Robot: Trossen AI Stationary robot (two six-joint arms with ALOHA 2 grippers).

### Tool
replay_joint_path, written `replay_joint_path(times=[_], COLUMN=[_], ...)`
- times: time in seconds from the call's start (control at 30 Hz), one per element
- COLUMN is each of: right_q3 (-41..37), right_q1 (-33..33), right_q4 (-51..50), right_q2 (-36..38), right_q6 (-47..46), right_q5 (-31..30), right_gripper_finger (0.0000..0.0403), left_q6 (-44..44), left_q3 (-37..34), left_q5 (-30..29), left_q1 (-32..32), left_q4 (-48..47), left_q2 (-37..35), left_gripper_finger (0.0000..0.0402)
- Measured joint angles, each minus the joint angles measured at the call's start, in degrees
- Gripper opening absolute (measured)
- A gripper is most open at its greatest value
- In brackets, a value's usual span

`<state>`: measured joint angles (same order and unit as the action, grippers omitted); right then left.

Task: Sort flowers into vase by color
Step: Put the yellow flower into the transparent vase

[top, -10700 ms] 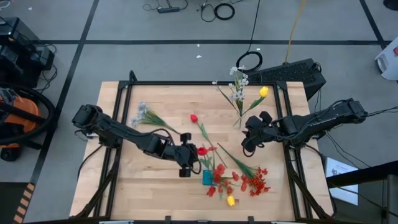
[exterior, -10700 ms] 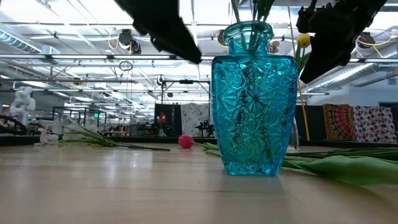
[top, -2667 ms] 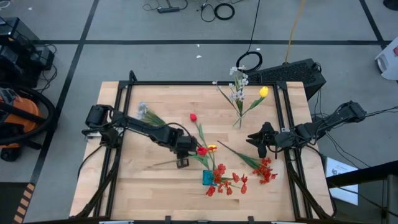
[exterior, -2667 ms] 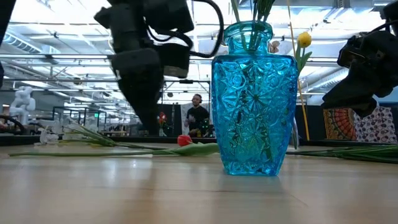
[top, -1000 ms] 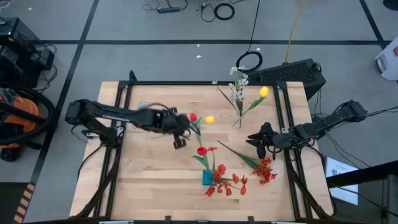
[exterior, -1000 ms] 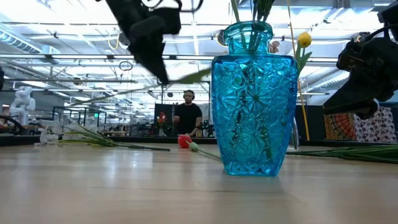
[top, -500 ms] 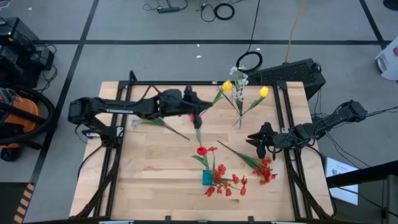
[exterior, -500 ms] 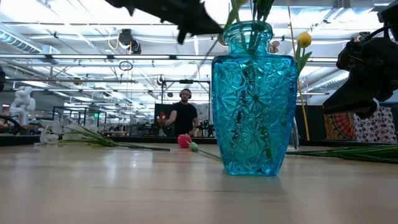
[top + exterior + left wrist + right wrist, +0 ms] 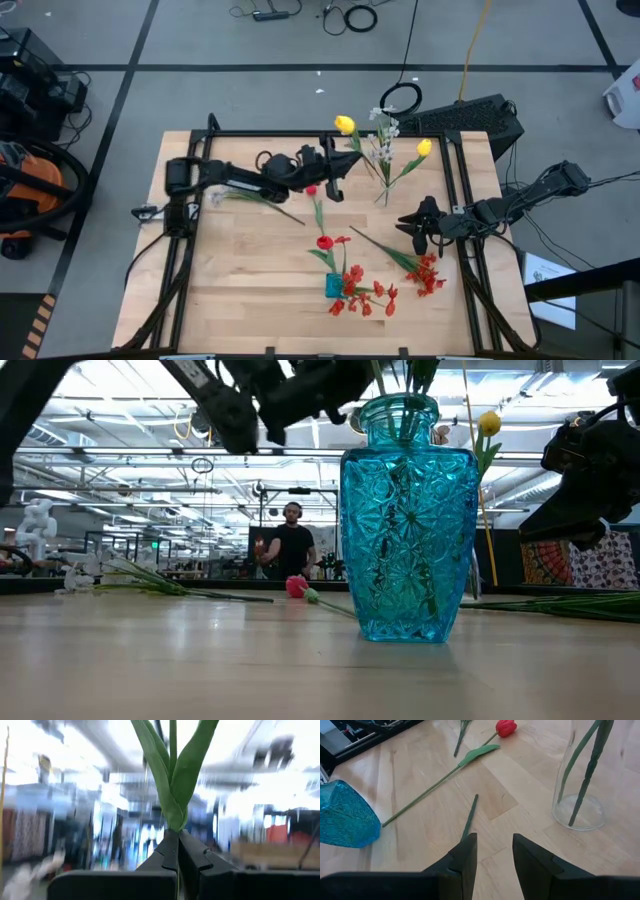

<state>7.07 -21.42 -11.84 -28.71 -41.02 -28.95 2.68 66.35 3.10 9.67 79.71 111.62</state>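
Observation:
My left gripper (image 9: 333,182) is raised over the table's far middle, shut on a yellow tulip (image 9: 345,124). The tulip's green leaves (image 9: 175,770) rise past the fingertips in the left wrist view. A clear vase (image 9: 577,795) at the far right holds whitish sprigs (image 9: 382,135) and another yellow tulip (image 9: 424,147). The blue vase (image 9: 408,520) near the near edge holds red flowers (image 9: 365,293). One red tulip (image 9: 311,190) and a whitish sprig (image 9: 228,188) lie flat on the table. My right gripper (image 9: 413,228) waits open, right of centre, above the wood. My left gripper pinches the yellow tulip's stem (image 9: 173,831) between its two fingers, just below where the leaves split off. The tulip is lifted clear of the table. Its leaves and bud stand out beyond the fingertips, toward the table's far edge.
Red blossom sprays (image 9: 428,275) and a green stem (image 9: 470,815) lie on the table near my right gripper. A dark frame (image 9: 300,133) runs along the table's edges. A person (image 9: 290,550) stands far off in the room. Bare wood (image 9: 240,270) lies at the near left.
My left gripper has swung toward the table's right and far edge, rising, with the yellow tulip in its hold. The tulip has turned: its bud was by the table's near edge and now points past the far edge. My right arm has lowered a little.

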Motion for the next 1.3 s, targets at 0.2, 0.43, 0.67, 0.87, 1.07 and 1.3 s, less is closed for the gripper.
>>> replay_joint_path(times=[0.2,0.43,0.67,0.87,1.07,1.3], right_q3=[0.0,0.0,0.0,0.0,0.0,0.0], right_q1=[-0.01,-0.01,-0.01,-0.01,-0.01,0.01], right_q4=[0.0,-0.21,-0.3,-0.3,-0.3,-0.3], right_q2=[0.0,-0.02,-0.13,-0.2,-0.2,-0.2], right_q6=[1.57,1.54,2.77,2.9,2.74,2.74], right_q5=[-0.02,0.11,0.21,0.21,0.22,0.22], right_gripper_finger=[0.0116,0.0116,0.0116,0.0116,0.0116,0.0116], left_q6=[1.31,1.46,0.38,-0.61,-0.59,-0.57], left_q3=[8.07,17.01,17.92,17.94,17.92,17.92], left_q5=[0.16,0.21,0.21,-0.29,-0.38,-1.02], left_q1=[0.0,-0.02,0.07,0.07,0.07,0.15], left_q4=[-1.07,-13.87,-19.24,-24.83,-28.91,-31.77], left_q2=[7.65,11.12,11.05,11.12,11.12,11.07], left_gripper_finger=[0.0001,0.0001,0.0001,0.0008,0.0013,0.0019])
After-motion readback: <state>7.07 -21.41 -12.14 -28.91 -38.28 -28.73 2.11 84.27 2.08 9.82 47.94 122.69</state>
